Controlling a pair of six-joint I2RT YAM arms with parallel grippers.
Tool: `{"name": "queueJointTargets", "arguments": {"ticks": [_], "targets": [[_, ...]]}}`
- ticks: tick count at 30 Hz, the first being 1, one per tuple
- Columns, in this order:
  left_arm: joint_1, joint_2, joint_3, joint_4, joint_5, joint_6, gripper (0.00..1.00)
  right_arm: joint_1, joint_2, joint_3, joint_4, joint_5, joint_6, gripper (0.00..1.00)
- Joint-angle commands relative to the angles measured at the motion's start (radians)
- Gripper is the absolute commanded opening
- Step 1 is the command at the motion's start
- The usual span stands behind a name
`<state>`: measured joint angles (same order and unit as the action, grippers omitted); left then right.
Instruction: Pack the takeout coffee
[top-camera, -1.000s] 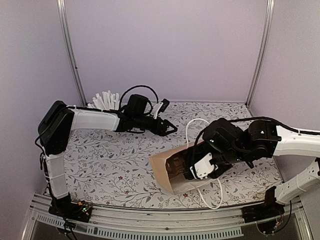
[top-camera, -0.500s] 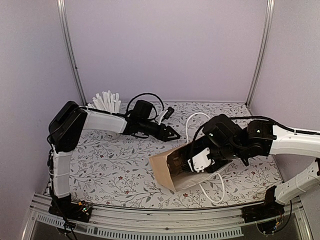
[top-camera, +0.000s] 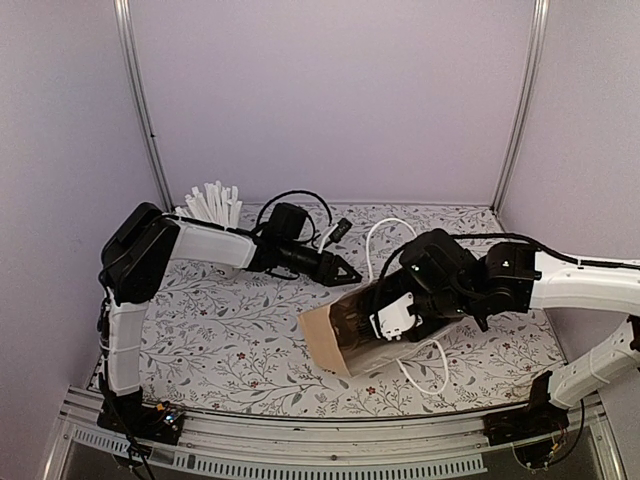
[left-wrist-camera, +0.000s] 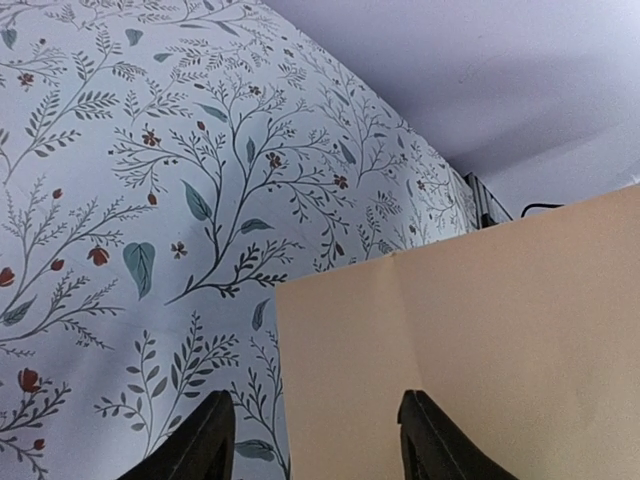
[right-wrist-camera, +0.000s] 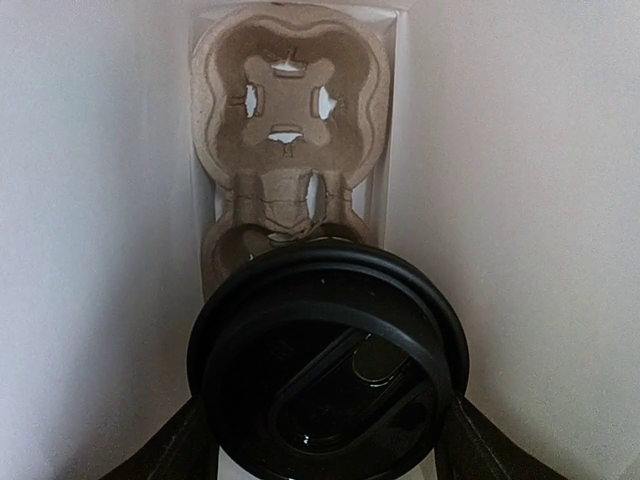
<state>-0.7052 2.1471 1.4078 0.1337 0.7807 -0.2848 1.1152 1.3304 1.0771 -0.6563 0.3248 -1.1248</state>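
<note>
Coffee (right-wrist-camera: 325, 350), clamped in right hand (right-wrist-camera: 325, 425), sits deeper in bag (top-camera: 320, 338); left hand (left-wrist-camera: 312, 420) spread apart.

Looked like a robot test cell in a lab, not a home or shop. Evidence: bare lilac walls (top-camera: 330, 100) on 3 sides, metal posts (top-camera: 140, 110) in the back corners, a slotted alu rail (top-camera: 300, 440) along the near edge w/ 2 robot arms (top-camera: 190, 240) mounted at it, and loose black cables (top-camera: 300, 193). The surface (top-camera: 220, 320) wore a floral-print cover.
</note>
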Motion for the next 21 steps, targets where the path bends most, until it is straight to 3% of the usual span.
{"name": "queueJointTargets", "arguments": {"ticks": [1,11,21], "targets": [[-0.004,0.016,0.02,0.03,0.045,-0.001,0.58,-0.009,0.004,-0.029,0.001,0.026,-0.01,0.34],[-0.006,0.035,0.023,0.043,0.081,-0.003,0.57,0.001,-0.028,-0.04,-0.03,0.046,-0.046,0.34],[-0.011,0.046,0.026,0.046,0.142,0.009,0.56,0.004,-0.07,-0.164,0.128,0.059,-0.115,0.34]]}}
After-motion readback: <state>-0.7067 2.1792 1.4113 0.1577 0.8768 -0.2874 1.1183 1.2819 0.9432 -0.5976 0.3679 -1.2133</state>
